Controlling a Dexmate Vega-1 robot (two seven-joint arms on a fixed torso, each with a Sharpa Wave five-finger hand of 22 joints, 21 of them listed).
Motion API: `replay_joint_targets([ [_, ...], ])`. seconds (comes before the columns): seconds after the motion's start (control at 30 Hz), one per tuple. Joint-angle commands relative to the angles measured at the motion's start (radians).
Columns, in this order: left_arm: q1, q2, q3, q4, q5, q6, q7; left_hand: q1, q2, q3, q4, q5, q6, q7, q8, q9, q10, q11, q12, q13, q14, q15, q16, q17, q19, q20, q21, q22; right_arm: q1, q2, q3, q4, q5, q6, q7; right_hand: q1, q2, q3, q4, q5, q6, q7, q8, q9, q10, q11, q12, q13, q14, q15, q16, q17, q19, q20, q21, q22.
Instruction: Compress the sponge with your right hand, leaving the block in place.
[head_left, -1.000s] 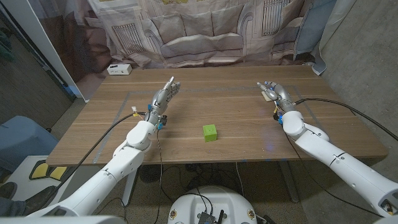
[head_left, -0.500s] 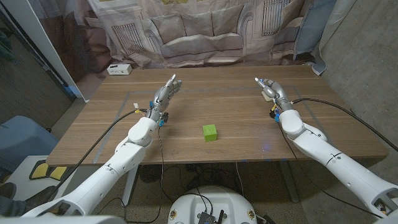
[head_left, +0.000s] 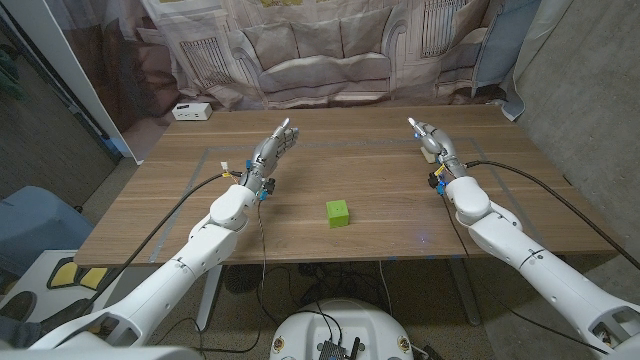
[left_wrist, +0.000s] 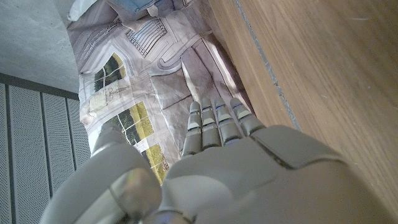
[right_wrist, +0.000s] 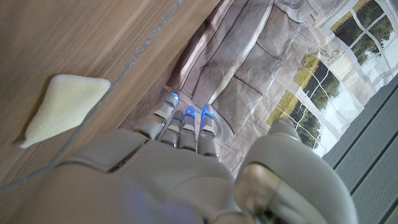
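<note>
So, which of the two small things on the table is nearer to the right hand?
The pale sponge, lying on the table just beside the right hand. The green block sits far from it, mid-table near the front edge.

Head view: even, soft indoor light, moderately bright; brown wooden table (head_left: 360, 175) has mild sheen, no hard glare. Small green cube block (head_left: 338, 212) casts only a faint, short shadow. Left side w/ dark panels is dimmer. Straight edges bow slightly toward corners, i.e. wide-angle distortion. Wrist views: grey robot left hand (left_wrist: 249, 168) and right hand (right_wrist: 161, 168) are close-up and soft, out of focus; printed backdrop sharper. Blue glow dots on right hand's fingertips (right_wrist: 186, 114). Pale wedge-shaped sponge (right_wrist: 62, 106) is bright, edges a bit washed.
</note>
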Motion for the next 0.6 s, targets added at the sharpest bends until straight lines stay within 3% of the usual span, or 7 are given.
replay_joint_targets([
  [0.03,-0.003,0.005,0.002,0.012,-0.006,-0.025,-0.026,0.003,0.005,0.003,-0.007,-0.003,-0.027,0.001,-0.007,0.003,-0.018,0.004,-0.007,0.001,-0.020,0.003,-0.004,0.005,-0.006,-0.008,-0.001,0.005,0.013,0.070,0.006,0.091,0.156,0.175,0.170,-0.015,-0.003,-0.009,0.003,0.009,-0.011,0.007,-0.004,0.000,0.011,0.000,0.009,0.003,0.015,0.000,0.006,-0.002,0.016,-0.010,0.006,0.005],
  [0.2,-0.016,0.014,0.013,0.010,0.009,0.000,-0.031,0.003,0.006,0.003,-0.009,-0.003,-0.045,-0.001,-0.008,0.002,-0.034,0.007,-0.011,0.001,-0.035,0.007,-0.007,0.005,-0.015,-0.014,-0.004,0.005,0.032,0.115,0.008,0.175,0.266,0.257,0.301,-0.025,-0.017,-0.018,0.003,0.009,-0.036,0.001,-0.011,0.000,0.010,0.004,0.007,0.003,0.017,0.003,0.006,-0.005,0.022,-0.009,0.006,0.004],
  [0.6,-0.018,0.011,0.017,0.016,0.025,0.007,-0.008,0.004,0.007,0.005,-0.010,-0.003,-0.062,0.001,-0.006,0.002,-0.051,0.008,-0.013,0.001,-0.053,0.009,-0.008,0.005,-0.026,-0.017,-0.006,0.005,0.058,0.145,0.016,0.239,0.329,0.309,0.395,-0.043,-0.039,-0.034,0.004,0.010,-0.060,0.015,-0.012,-0.001,-0.004,0.004,0.001,0.003,0.002,0.010,-0.001,-0.010,0.011,-0.004,-0.002,0.004],
])
